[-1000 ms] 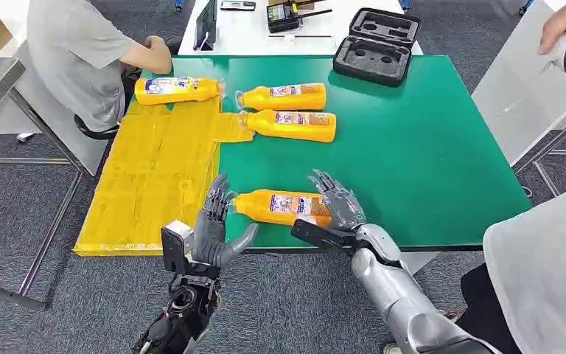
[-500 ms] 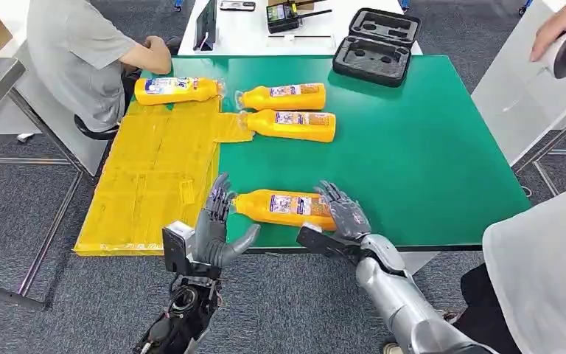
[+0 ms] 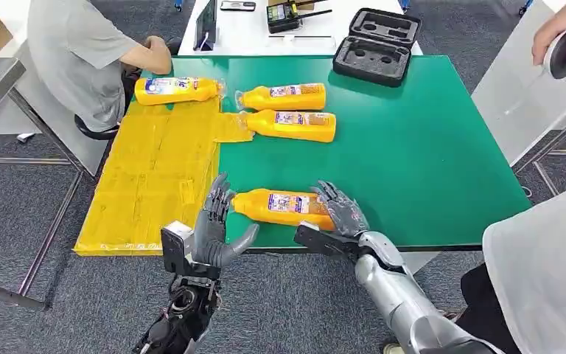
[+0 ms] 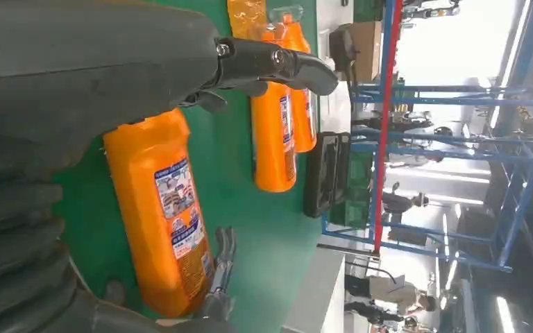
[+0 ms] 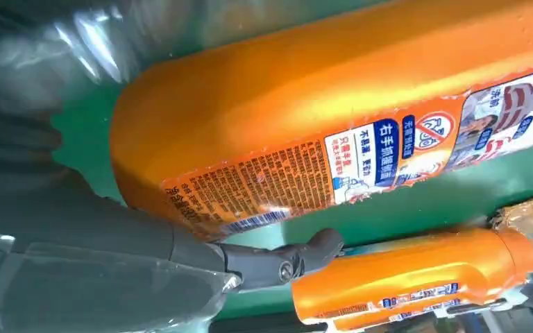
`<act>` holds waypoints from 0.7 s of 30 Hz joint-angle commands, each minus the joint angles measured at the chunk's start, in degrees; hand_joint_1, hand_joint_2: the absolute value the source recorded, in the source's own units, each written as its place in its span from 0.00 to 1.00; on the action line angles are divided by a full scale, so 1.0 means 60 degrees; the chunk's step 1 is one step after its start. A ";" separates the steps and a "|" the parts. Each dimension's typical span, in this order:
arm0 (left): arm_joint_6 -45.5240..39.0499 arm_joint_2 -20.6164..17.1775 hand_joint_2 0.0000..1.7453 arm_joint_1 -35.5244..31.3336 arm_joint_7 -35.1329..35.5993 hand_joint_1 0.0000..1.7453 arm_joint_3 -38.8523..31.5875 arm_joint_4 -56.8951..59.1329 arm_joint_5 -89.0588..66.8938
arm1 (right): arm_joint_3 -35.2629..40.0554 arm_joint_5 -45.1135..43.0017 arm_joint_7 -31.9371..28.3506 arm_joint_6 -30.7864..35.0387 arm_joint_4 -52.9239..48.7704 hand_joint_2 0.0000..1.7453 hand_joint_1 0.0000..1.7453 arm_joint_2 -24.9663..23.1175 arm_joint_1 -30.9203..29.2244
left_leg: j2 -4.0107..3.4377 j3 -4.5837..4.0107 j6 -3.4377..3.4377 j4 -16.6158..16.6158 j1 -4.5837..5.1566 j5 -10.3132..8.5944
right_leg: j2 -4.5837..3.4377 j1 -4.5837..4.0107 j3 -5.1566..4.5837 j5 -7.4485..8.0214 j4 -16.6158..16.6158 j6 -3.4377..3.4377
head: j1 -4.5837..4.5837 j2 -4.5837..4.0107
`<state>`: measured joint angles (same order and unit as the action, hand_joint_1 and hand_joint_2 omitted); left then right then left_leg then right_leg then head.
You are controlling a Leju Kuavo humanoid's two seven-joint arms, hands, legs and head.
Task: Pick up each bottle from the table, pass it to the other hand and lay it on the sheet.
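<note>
While the near bottle (image 3: 283,207) lies on its side on the green tabletop (image 3: 427,162), close to the front edge, its long axis runs across the robot's front: cap toward the yellow sheet (image 3: 155,177), base toward the right hand (image 3: 341,212). That hand is the nearer one and sits at the base end, fingers (image 3: 329,193) spread and curving over the bottle's body; whether they already press on it I cannot tell (the right wrist view shows the thumb just beside the label, no firm clasp). My judgement is that the grasp is about to close. The left hand (image 3: 216,225) waits upright just beside the cap end, at the sheet's edge, fingers apart and holding nothing. Two more bottles (image 3: 286,110) lie farther back on the tabletop, and one (image 3: 177,90) rests at the sheet's far end.
</note>
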<state>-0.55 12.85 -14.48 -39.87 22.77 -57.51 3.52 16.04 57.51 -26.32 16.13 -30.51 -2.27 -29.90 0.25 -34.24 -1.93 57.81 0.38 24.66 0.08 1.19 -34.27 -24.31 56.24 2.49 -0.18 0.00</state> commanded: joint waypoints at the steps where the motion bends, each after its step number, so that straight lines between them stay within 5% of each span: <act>1: -0.0028 -0.0231 1.00 -0.0242 0.0010 0.00 0.0093 0.0315 0.0034 | 0.0095 -0.0425 -0.0091 -0.0598 0.1109 1.00 0.07 -0.0123 -0.0698 | -0.0023 0.0046 0.0027 0.0004 -0.0020 0.0022 | -0.0020 -0.0021 0.0044 -0.0012 -0.0005 -0.0028 | 0.0000 0.0000; 2: -0.0027 -0.0225 1.00 -0.0269 0.0010 0.00 0.0093 0.0311 0.0034 | 0.0104 -0.0427 -0.0093 -0.0667 0.1141 1.00 0.94 -0.0107 -0.0722 | -0.0017 0.0025 0.0019 -0.0003 -0.0008 0.0009 | -0.0014 -0.0008 0.0021 -0.0004 -0.0004 -0.0013 | 0.0000 0.0000; 21: -0.0056 -0.0175 1.00 -0.0320 0.0133 0.00 0.0061 0.0221 0.0044 | 0.0277 -0.0352 0.0662 -0.1583 0.1424 1.00 1.00 -0.0090 -0.0889 | -0.0003 0.0035 0.0015 -0.0002 -0.0011 0.0006 | 0.0000 -0.0012 0.0033 -0.0004 -0.0008 -0.0015 | -0.0003 0.0000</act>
<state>-0.90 12.85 -14.52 -39.71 22.77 -57.53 3.72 16.02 55.23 -23.69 9.03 -27.19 -2.62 -33.69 0.23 -34.16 -1.93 57.81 0.38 24.66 0.07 1.19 -34.21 -24.31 56.24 2.49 -0.20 0.00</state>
